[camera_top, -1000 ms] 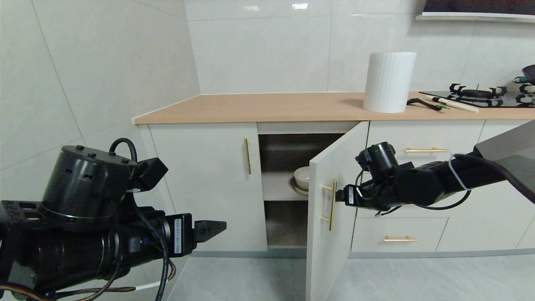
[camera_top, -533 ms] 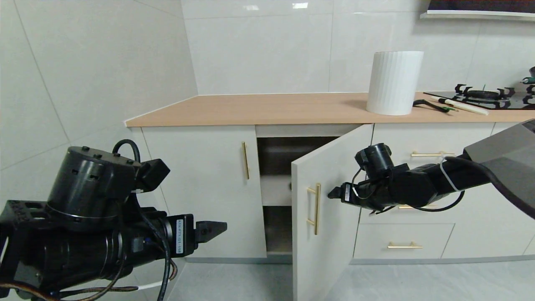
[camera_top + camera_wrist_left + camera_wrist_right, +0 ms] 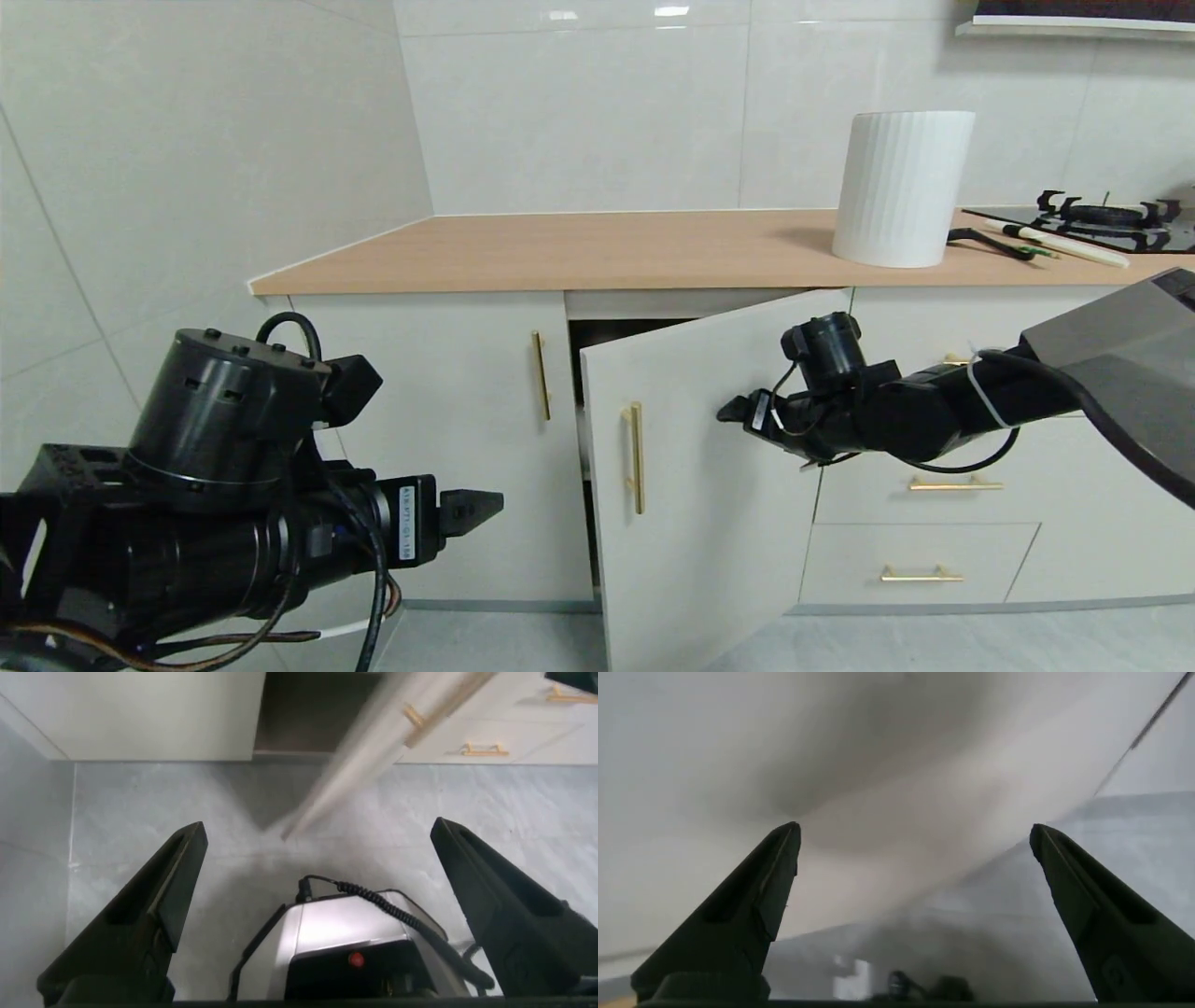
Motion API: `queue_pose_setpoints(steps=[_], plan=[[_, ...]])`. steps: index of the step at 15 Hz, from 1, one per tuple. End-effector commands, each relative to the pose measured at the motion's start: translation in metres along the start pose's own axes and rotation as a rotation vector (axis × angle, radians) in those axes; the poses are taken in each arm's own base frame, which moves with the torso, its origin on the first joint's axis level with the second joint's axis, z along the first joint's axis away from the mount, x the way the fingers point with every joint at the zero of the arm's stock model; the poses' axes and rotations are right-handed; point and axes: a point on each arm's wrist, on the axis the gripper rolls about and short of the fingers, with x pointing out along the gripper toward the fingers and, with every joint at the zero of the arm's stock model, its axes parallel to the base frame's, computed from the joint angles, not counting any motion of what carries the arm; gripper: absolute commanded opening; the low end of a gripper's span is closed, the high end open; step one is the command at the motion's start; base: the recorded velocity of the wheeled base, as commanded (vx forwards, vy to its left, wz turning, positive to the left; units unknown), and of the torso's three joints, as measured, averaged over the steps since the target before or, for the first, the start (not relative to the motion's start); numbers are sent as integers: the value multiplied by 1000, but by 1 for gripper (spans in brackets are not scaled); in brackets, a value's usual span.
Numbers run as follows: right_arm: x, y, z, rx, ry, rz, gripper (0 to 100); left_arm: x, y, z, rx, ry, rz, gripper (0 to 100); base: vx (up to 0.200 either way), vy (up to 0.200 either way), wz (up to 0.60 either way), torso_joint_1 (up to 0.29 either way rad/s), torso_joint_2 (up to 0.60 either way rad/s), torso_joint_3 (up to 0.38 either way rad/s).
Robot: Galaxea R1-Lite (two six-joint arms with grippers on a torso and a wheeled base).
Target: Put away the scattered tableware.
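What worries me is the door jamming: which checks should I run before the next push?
1. The door is shut: not ok, ajar.
2. The right gripper is open and empty: ok.
3. The right gripper is clear of the handle: ok.
4. The right gripper touches the door: cannot tell.
5. The left gripper is out of the door's swing: ok, it seems.
6. Nothing sticks out of the cabinet: cannot tell, inside hidden.
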Motion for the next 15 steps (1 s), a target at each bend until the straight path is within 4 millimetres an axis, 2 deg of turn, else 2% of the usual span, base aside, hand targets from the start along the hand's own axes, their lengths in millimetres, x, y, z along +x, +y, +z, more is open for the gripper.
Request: queue_pose_setpoints(steps=[1,6,9,11,15], plan=[[7,6,2,34,-9,16,100,0,0,0,-1,0,1,100,0,0,0,0,0,0],[33,15,15,232,-71,34,100,1,0,0,-1,0,1,100,0,0,0,0,0,0],[43,10,21,260,-111,10,100,1,0,0,-2,0,1,100,0,0,0,0,0,0],[55,3,36,343,-172,-4,100,1,0,0,-2,3,2,100,0,0,0,0,0,0],[59,-10,53,408,-220,-14,100,2,0,-1,-2,4,3,100,0,0,0,0,0,0]])
